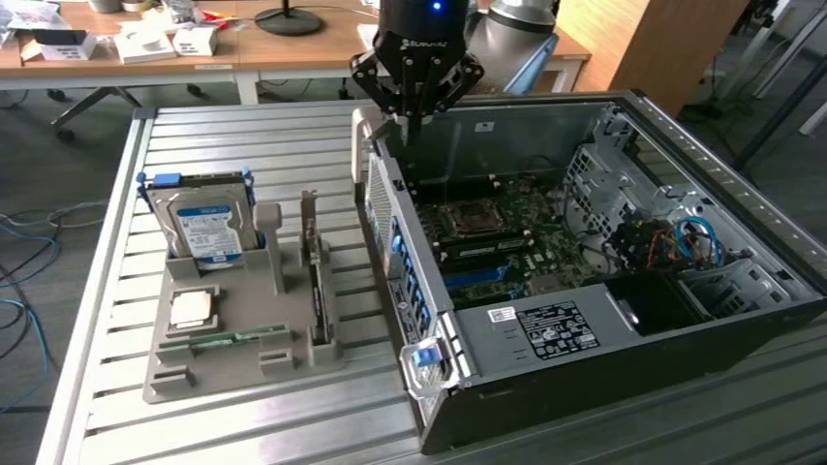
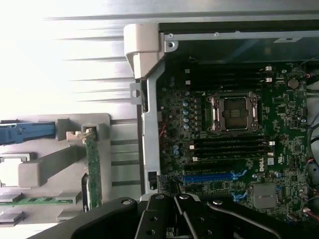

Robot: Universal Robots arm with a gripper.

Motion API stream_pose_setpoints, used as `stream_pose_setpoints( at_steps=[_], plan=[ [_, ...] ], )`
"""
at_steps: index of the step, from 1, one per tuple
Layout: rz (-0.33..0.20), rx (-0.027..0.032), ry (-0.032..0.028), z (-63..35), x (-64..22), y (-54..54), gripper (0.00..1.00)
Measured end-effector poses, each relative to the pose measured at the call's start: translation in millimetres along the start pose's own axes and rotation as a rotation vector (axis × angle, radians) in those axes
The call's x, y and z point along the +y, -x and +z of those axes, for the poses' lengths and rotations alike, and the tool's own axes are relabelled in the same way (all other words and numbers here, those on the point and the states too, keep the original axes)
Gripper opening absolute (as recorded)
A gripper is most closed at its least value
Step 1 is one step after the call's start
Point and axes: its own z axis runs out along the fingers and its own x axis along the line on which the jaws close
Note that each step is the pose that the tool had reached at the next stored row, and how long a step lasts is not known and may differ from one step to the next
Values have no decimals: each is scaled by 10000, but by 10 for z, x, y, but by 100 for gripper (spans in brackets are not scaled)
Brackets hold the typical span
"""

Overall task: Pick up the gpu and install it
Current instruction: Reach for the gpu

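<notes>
Here, one slatted bench [image 1: 259, 136] of ribbed, brushed aluminium, carrying two lots. Lot one: a moulded grey plastic holder [image 1: 278, 363], matte and blocky with upright posts. Slotted into it is the gpu [image 1: 313, 276], a thin green card set on its long edge with its silver bracket end uppermost, nearest of the holder's parts to the computer case [image 1: 621, 387]. Beside it stands a hard drive [image 1: 207, 228], silver with a blue-and-white label and blue plastic rails, the print too small to read. Lying flat in front are a square metal-topped processor [image 1: 192, 308] and a narrow green memory stick [image 1: 239, 337]. Lot two: the case, black sheet steel, laid on its side with the panel off. It shows a green motherboard [image 1: 517, 228], a steel-framed square socket [image 1: 472, 218], a bright blue expansion slot [image 2: 209, 177] and a black-and-white sticker [image 1: 549, 329] that is illegible. Above the case's rear edge hangs the pincer [image 1: 405, 124], black jointed metal lettered ROBOTIQ, its fingers pressed together and holding nothing, well apart from the gpu.
</notes>
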Motion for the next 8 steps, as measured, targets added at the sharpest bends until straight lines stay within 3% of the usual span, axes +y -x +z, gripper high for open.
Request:
stream_pose_setpoints(
  at_steps=[8],
  plan=[
    [-1,-17,1,-5,-17,-227,11]
  ],
)
